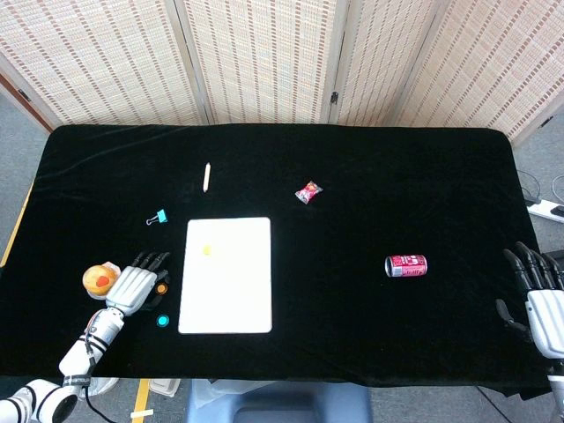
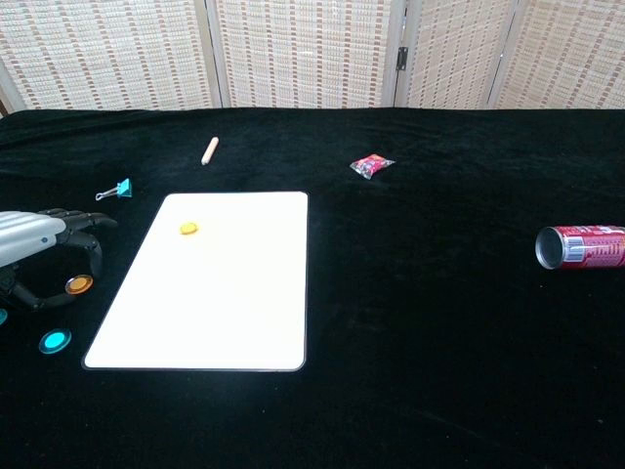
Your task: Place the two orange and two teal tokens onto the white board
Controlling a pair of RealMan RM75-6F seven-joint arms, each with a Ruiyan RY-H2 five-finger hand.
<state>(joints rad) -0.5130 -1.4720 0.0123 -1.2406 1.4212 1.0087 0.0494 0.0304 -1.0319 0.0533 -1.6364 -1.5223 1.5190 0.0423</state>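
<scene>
Tokens are partly placed: 1 orange token (image 2: 188,229) is lying on the white board (image 2: 225,303), while the left hand (image 2: 44,256), fingers spread, is down at the table around another orange token (image 2: 79,285) at lower left, needing a pinch next.

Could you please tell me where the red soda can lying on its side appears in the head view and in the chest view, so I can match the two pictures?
Head view: the red soda can lies right of centre on the black cloth, well right of the white board.
Chest view: it lies at the right edge, partly cut off, open end toward the board.
Shared landmark: the white board, left of the can in both.
</scene>
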